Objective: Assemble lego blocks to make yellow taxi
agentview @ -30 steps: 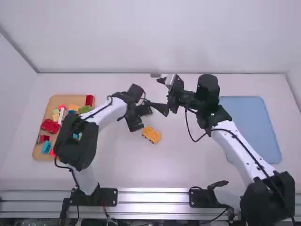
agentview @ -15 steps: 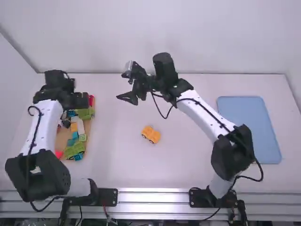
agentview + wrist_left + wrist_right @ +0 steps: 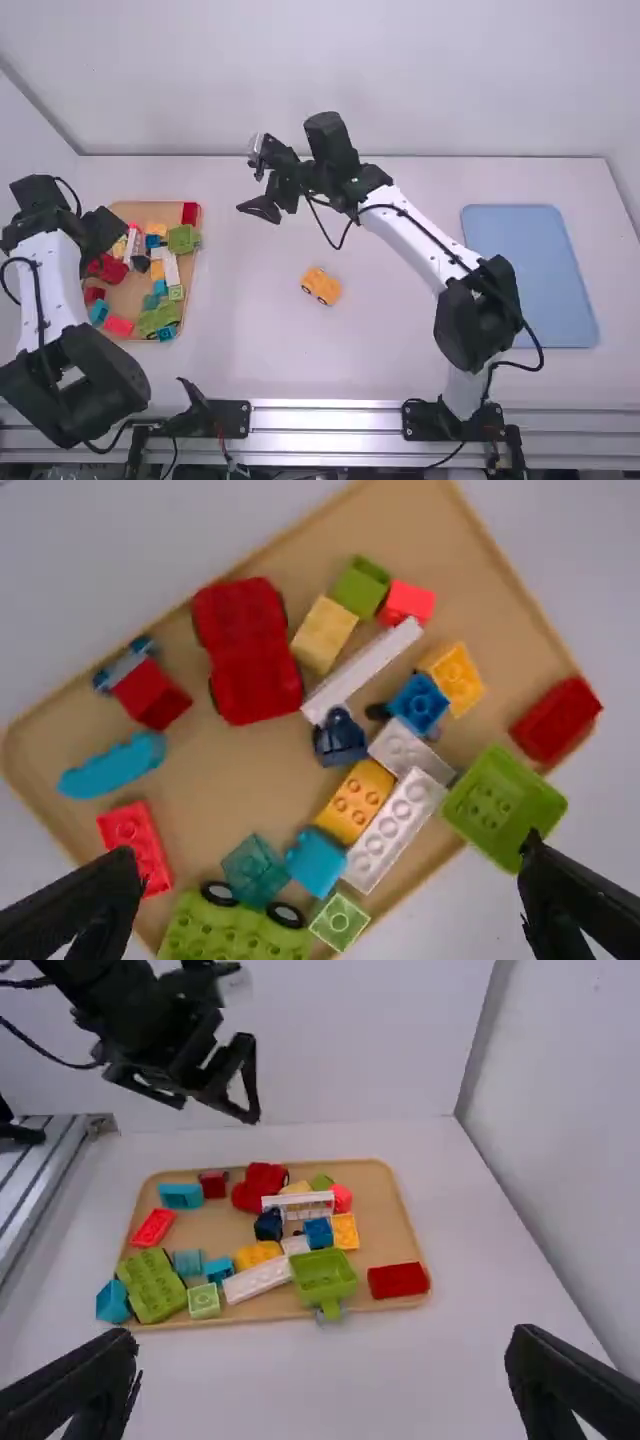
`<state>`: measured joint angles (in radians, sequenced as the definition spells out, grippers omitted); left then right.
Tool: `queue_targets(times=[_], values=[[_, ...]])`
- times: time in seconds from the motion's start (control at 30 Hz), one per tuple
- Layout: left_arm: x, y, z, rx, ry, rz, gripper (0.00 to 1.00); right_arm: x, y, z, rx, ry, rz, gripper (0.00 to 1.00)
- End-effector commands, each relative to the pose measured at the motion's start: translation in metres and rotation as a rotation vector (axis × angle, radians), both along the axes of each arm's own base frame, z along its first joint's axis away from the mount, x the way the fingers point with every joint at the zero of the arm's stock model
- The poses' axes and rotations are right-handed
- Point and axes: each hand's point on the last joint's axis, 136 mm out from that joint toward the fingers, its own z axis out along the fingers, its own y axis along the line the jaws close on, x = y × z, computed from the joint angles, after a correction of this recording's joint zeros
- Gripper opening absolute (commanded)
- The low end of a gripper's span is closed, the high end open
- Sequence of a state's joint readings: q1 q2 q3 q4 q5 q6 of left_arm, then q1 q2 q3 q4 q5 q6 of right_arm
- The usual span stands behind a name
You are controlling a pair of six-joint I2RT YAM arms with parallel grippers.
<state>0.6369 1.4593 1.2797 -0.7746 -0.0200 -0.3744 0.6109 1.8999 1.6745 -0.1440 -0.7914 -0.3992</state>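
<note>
Left gripper (image 3: 104, 228) hangs over tray's (image 3: 152, 210) far left corner; right gripper (image 3: 246, 188) aims left, nearer table's (image 3: 400, 365) far edge. Both jaws wide, empty. Yellow car (image 3: 321, 286) stands off tray's right edge

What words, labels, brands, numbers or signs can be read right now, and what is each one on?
None: I can read no text on the yellow car, the loose blocks, the tan tray or the blue mat.
</note>
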Motion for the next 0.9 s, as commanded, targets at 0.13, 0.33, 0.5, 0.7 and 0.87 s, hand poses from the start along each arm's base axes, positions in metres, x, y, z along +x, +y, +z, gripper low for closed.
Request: queue_targets(times=[0.13,0.33,0.5,0.7,0.87], values=[[0.007,0.001,0.002,-0.004,-0.043,0.015,0.99,0.013,-0.008,0.006,0.0,0.004,-0.036,0.98],[0.016,-0.008,-0.01,-0.014,-0.009,-0.146,0.99,0.015,-0.009,0.008,0.007,0.015,-0.043,0.98],[0.031,0.001,-0.006,-0.006,-0.025,-0.173,0.99,0.017,-0.008,0.011,0.019,-0.001,-0.044,0.98],[0.049,0.026,-0.009,0.048,0.095,-0.204,0.99,0.016,-0.008,0.011,0.018,-0.001,-0.043,0.98],[0.069,0.055,-0.02,-0.005,0.176,-0.24,1.0,0.015,-0.009,0.006,0.003,0.02,-0.044,0.98]])
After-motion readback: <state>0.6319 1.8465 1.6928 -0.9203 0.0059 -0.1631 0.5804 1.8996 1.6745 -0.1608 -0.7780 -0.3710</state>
